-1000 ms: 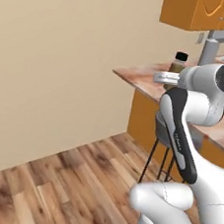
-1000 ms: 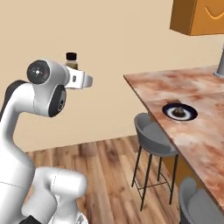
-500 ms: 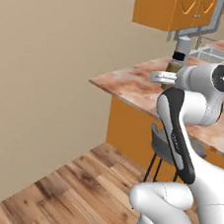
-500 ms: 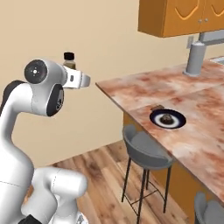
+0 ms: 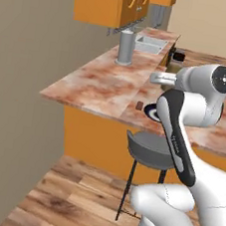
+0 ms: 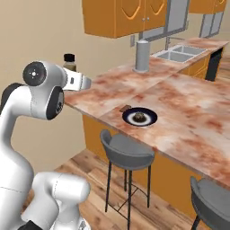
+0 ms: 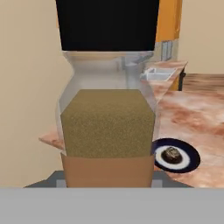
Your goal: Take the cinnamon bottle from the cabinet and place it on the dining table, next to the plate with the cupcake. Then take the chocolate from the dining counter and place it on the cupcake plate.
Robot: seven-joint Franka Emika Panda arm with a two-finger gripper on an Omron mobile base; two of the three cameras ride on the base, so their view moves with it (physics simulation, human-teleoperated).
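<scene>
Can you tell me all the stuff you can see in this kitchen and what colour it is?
Slim clear bottle of brown powder with a black cap: one, held upright in the pincer, off the table.
Round dark blue plate: one, near the table's edge.
Small dark brown cupcake: one, on the plate.
Small flat dark brown bar: one, on the table beside the plate.
Tall grey cylinder: one, further back on the top.
Pink-brown marbled table top: one, on an orange base.
Grey round stools: two, in front of the table.
Orange wall cabinets: above the counter.
Sink: one, at the back.
White robot arm: one, its pincer shut on the bottle.
</scene>
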